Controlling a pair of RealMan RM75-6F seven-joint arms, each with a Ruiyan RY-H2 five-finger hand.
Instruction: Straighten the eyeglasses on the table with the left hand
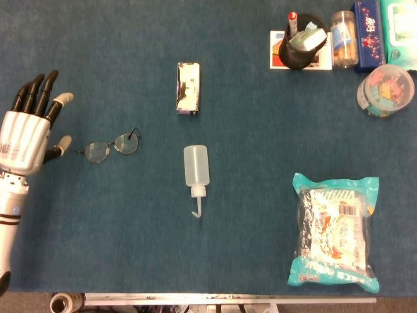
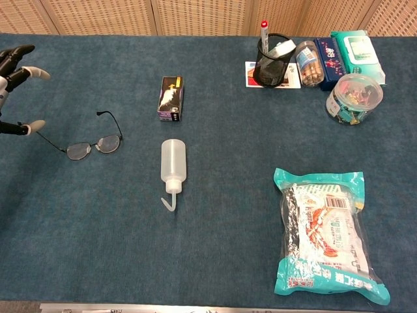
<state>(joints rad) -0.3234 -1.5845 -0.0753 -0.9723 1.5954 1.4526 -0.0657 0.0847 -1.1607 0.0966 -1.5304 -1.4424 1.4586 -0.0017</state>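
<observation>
Head view — left hand [image 1: 26,140] beside eyeglasses [image 1: 111,147].

table [image 1: 117,248]: dark blue | left hand [image 1: 27,137]: silver back, black fingers, beige tips | eyeglasses [image 1: 112,147]: thin dark frame | squeeze bottle [image 1: 195,168]: translucent white | snack bag [image 1: 335,229]: teal-edged

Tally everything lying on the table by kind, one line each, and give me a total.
Eyeglasses: 1
Squeeze bottle: 1
Small box: 1
Snack bag: 1
Pen holder: 1
Card under the holder: 1
Clear jars: 2
Blue box: 1
Wipes pack: 1
Total: 10
</observation>
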